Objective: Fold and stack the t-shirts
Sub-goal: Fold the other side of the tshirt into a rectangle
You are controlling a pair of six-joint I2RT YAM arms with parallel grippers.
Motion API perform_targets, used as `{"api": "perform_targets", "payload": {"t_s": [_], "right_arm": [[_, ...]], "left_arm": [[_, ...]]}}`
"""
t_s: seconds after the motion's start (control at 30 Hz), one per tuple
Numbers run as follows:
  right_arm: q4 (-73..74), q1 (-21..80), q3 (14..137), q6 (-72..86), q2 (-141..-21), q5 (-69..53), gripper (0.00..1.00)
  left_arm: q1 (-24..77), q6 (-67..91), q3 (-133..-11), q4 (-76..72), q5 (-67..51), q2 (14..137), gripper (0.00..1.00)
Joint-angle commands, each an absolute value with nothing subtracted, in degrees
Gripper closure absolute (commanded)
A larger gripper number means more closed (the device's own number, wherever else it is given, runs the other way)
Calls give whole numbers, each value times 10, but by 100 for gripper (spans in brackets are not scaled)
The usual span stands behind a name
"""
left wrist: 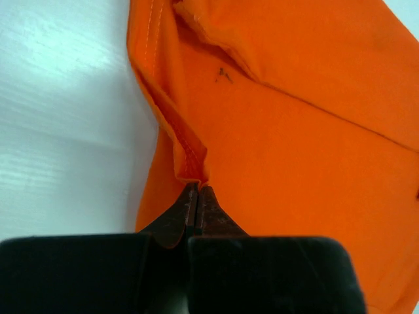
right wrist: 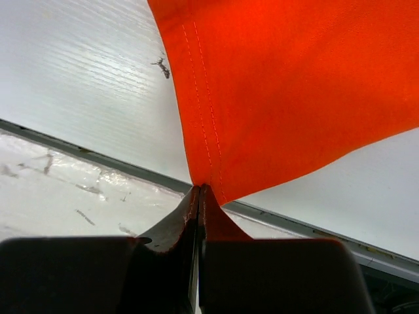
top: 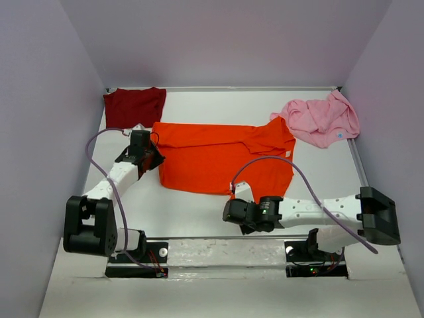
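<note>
The orange t-shirt (top: 218, 156) lies spread across the middle of the table. My left gripper (top: 156, 159) is shut on its left edge, pinching a fold of cloth (left wrist: 190, 171) in the left wrist view, where my left gripper (left wrist: 197, 190) points into the fold. My right gripper (top: 233, 193) is shut on the shirt's stitched hem corner (right wrist: 208, 171) at the near edge and holds it a little above the table; in the right wrist view my right gripper (right wrist: 200, 190) shows the hem between its tips. The maroon t-shirt (top: 134, 106) lies at the back left. The pink t-shirt (top: 321, 119) lies crumpled at the back right.
The white table (top: 192, 212) ends at a taped near edge (top: 225, 250) between the arm bases. Grey walls close the left, back and right. A metal rail (right wrist: 314, 226) runs along the table's edge under my right gripper.
</note>
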State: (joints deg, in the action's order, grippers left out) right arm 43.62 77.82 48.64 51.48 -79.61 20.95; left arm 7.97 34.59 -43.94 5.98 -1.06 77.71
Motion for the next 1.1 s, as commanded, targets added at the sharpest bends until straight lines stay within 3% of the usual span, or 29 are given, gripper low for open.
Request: {"api": "perform_targets", "payload": {"t_s": [0.0,0.27,0.47,0.67,0.87,1.07], "right_arm": [[493,784,519,537,-745,248,100],[618,789,554,603,-627,326,100],[730,789,584,691,-595,432,100],[749,776,611,725,-598,529,100],[631,651,623,586,-614,546,100],[423,451,542,396,-574,411,100]], "left_arm": [[88,366,-388,72,-11,696,100],[120,384,-344,148,34,521,100],[120,386,-393,200,63,495,100],[120,388,-420,207,72,504,100],[120,396,-423,205,85,506,100],[119,387,-418,193,113,505,100]]}}
